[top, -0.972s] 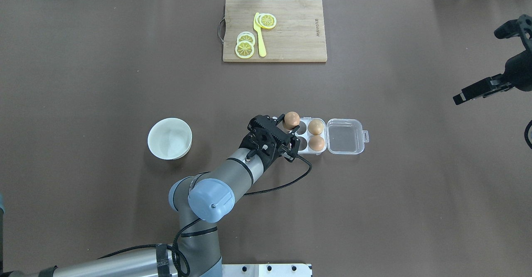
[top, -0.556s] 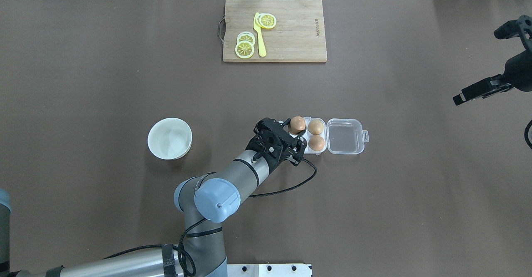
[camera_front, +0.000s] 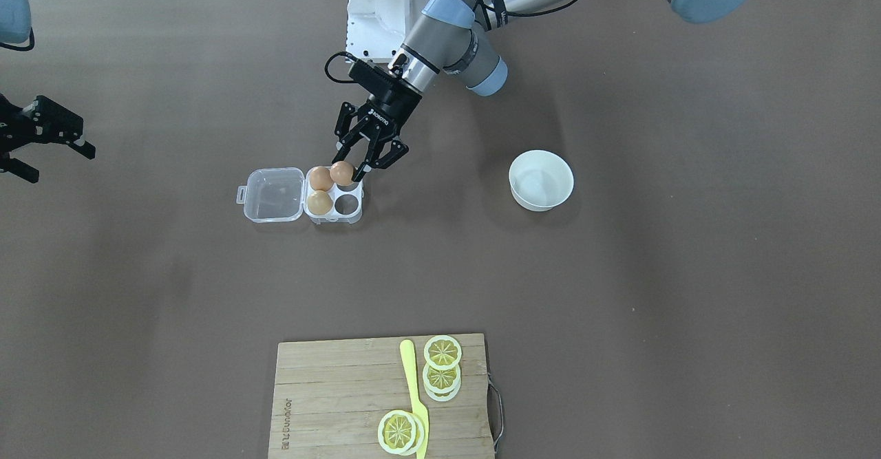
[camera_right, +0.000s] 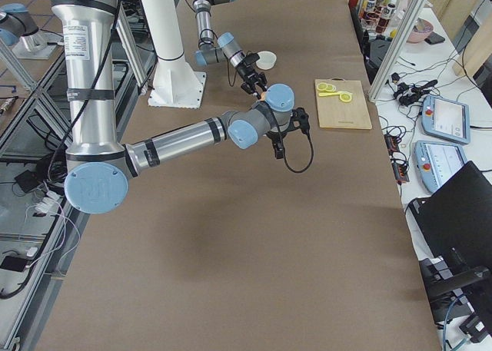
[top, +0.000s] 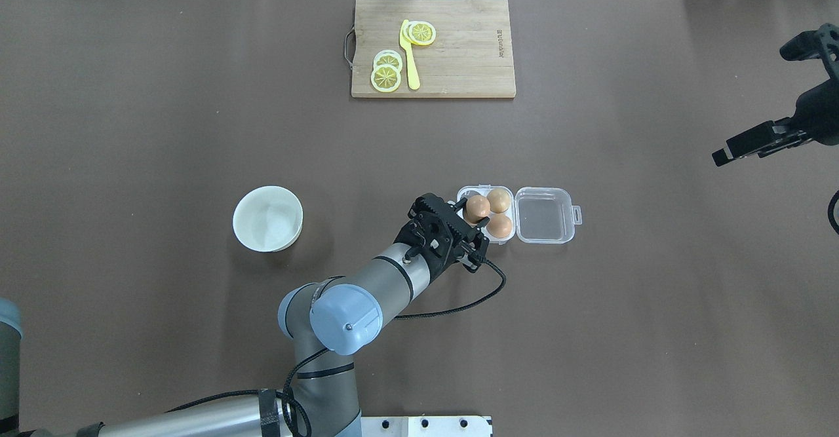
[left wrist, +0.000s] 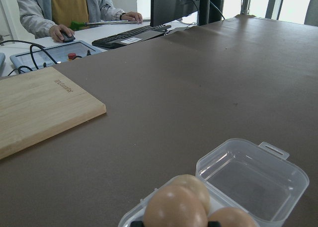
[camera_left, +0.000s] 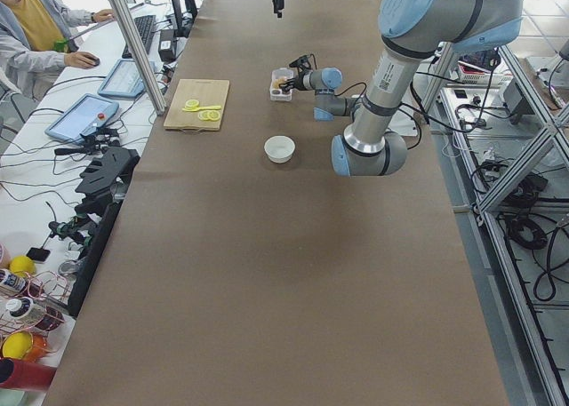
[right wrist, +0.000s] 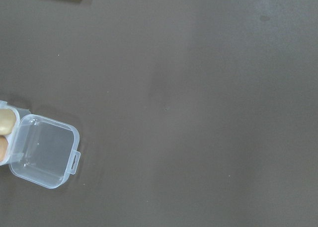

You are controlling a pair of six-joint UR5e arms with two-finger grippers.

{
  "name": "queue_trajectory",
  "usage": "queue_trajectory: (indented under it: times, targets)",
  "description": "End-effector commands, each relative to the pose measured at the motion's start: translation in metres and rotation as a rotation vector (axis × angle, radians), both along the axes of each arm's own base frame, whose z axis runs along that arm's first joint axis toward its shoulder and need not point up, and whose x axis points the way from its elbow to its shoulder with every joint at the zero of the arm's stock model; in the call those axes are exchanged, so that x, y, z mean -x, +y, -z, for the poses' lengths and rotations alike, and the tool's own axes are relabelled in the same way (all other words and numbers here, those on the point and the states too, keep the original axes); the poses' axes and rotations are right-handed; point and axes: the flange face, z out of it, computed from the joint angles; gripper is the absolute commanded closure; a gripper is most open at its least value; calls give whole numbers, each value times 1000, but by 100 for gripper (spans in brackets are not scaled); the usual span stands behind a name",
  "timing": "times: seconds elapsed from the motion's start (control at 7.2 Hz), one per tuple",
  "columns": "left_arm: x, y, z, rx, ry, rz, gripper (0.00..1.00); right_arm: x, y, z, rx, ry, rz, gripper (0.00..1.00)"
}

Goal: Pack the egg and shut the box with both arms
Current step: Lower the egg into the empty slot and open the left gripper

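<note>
Reaching in from 7 o'clock over the brown counter, the left arm slants toward the middle, while the right arm hangs well off toward 3 o'clock, likely parked out of the way until the lid needs folding. A board with lemon slices at 12 o'clock and a white bowl toward 9 o'clock seem to play no part in this step. The right hand holds nothing, its jaws apart. The box sits just past centre with its lid flat at 3 o'clock of the cells, on the right arm's side, which should suit a fold from there. Two other eggs fill the cells beside the lid. The left hand pinches the egg by its sides over the near, bowl-side cell, a hold that lets it go straight down. Whether it touches the cell yet I cannot tell.
</note>
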Motion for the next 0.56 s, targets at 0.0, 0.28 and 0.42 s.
queue_trajectory:
  times: [0.0,0.28,0.42]
  targets:
    - [-2,2,0,0,-4,-3,100,0,0,1,1,-2,0,1]
    - [-3,2,2,0,-3,-5,100,0,1,1,0,-3,1,1]
    - [-3,2,2,0,-3,-5,100,0,0,1,0,-2,0,1]
